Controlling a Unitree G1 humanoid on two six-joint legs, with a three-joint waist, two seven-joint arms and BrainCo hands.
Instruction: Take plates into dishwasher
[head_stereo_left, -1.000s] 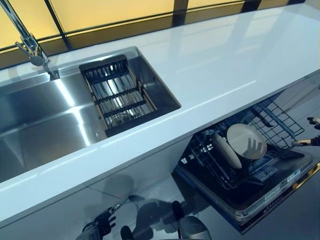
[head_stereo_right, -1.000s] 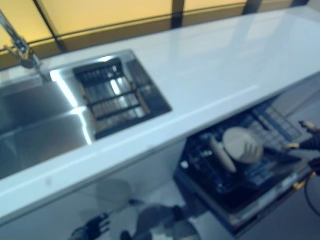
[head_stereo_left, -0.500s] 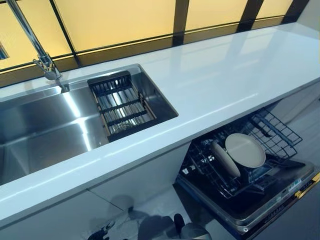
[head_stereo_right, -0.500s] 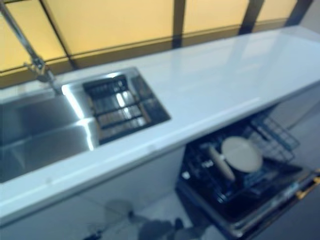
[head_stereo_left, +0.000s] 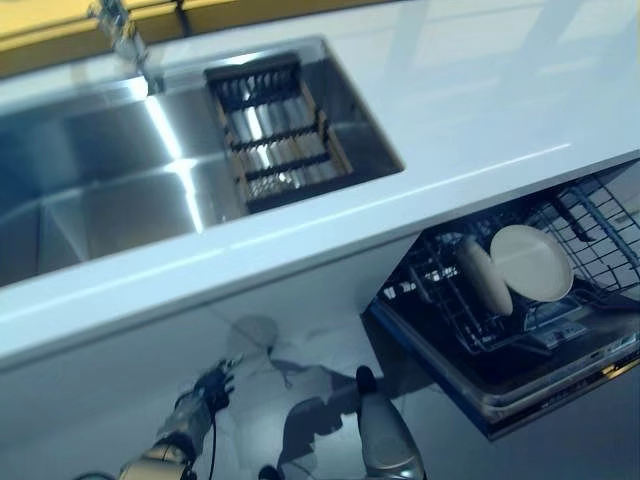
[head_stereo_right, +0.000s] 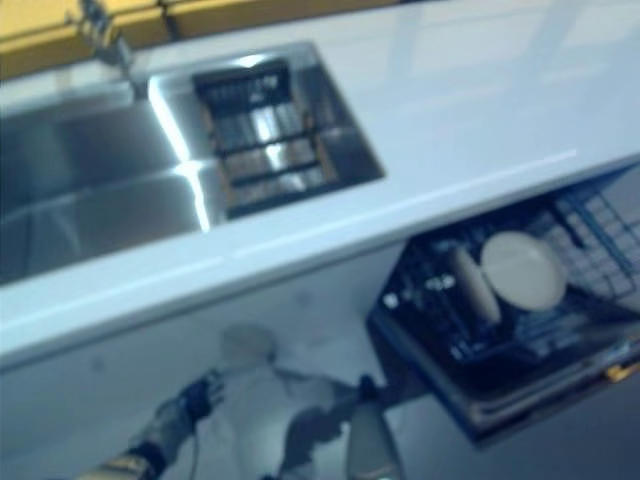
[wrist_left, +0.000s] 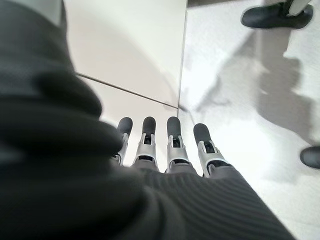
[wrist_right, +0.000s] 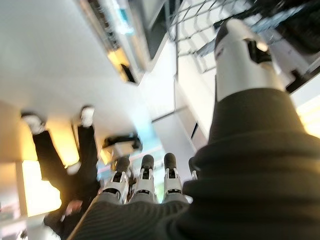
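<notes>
**Two plates stood in the open dishwasher rack; both hands empty**

A long white countertop (head_stereo_left: 480, 110) ran across the head views, with a steel sink (head_stereo_left: 90, 180) sunk into it. Its far left end was cut off by the frame. A dark slatted drain basket (head_stereo_left: 280, 135) sat at the sink's right end, and only the base of the faucet (head_stereo_left: 125, 35) showed at the top edge.

Below the counter's right part, the dishwasher (head_stereo_left: 520, 370) stood open with its wire rack (head_stereo_left: 600, 225) pulled out; the rack's right side ran out of view. Two pale plates were set in it: a round plate (head_stereo_left: 532, 262) facing up and outward, and just left of it an edge-on plate (head_stereo_left: 484, 276), seen only as a narrow oval. How each sat between the tines was hard to make out.

The left hand (head_stereo_left: 212, 385) hung low by the white cabinet front, fingers (wrist_left: 174, 145) straight and holding nothing. The right hand (wrist_right: 145, 182) appeared only in its own wrist view, fingers relaxed and empty, with a person (wrist_right: 70, 165) in dark clothes beyond them.
</notes>
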